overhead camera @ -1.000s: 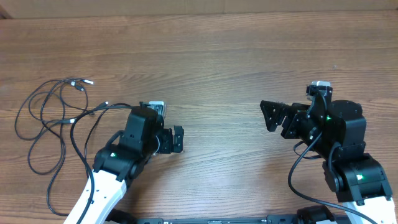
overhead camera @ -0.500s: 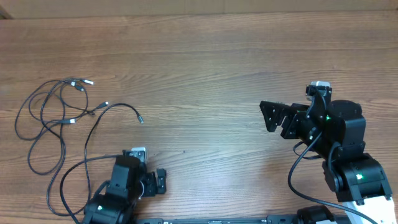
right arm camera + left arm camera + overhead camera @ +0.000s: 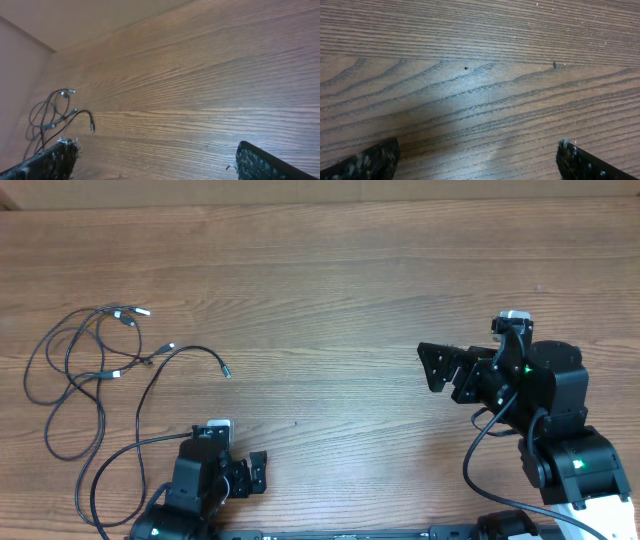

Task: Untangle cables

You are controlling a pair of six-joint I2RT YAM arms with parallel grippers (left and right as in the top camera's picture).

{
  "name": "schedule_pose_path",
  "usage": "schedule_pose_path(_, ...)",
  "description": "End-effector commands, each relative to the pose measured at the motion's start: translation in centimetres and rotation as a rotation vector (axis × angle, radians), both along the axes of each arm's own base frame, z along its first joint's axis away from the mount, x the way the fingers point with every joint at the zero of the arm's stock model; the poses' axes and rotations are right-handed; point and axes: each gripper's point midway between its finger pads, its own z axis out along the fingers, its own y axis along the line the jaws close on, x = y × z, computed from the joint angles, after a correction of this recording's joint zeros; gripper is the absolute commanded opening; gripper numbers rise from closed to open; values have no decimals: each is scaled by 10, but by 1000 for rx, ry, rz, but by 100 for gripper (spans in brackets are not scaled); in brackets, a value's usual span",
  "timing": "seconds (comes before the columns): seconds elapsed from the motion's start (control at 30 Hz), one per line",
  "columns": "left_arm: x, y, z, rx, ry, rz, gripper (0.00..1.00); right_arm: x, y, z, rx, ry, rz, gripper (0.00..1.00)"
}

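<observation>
The cables lie as loose black loops with small silvery plug tips on the left of the wooden table. One strand ends in a plug tip that points toward the middle. My left gripper is open near the front edge, right of and nearer than the cables, touching none of them. In the left wrist view the left gripper has only bare wood between its fingers. My right gripper is open on the right side, facing left. The right wrist view shows the right gripper empty, with the cables far off.
A black strand curves along the table just left of the left arm. The table's back edge runs along the top of the overhead view.
My left arm has drawn back toward the front edge, away from the cables, leaving the strand with the plug tip lying free. The right arm has not moved.
</observation>
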Motion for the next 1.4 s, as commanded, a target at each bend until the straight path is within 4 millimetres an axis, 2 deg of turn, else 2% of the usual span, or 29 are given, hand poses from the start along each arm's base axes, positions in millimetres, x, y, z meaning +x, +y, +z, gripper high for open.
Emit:
schedule_pose_path(0.0, 0, 2, -2, 2, 0, 15, 100, -2, 7, 5, 29, -9, 36, 100)
schedule_pose_path(0.2, 0, 2, -2, 2, -1, 15, 100, -12, 34, 22, 131, -46, 193, 100)
schedule_pose_path(0.4, 0, 2, -2, 2, 0, 15, 100, -18, 34, 12, 127, 3, 200, 100)
schedule_pose_path(0.57, 0, 2, -2, 2, -1, 15, 99, 5, 4, 6, 13, -26, 22, 100)
schedule_pose_path(0.73, 0, 2, -2, 2, 0, 15, 99, 23, -17, 6, -57, -71, -101, 100)
schedule_pose_path(0.9, 0, 2, -2, 2, 0, 15, 99, 38, -31, 31, -123, -295, -144, 100)
schedule_pose_path(1.03, 0, 2, -2, 2, -1, 15, 100, 32, -45, 53, -160, -475, -191, 100)
schedule_pose_path(1.17, 0, 2, -2, 2, -1, 15, 100, 11, -61, 63, -143, -628, -264, 100)
schedule_pose_path(1.27, 0, 2, -2, 2, -1, 15, 100, -5, -74, 54, -144, -706, -316, 100)
schedule_pose_path(1.37, 0, 2, -2, 2, -1, 15, 100, -16, -82, 31, -145, -750, -349, 100)
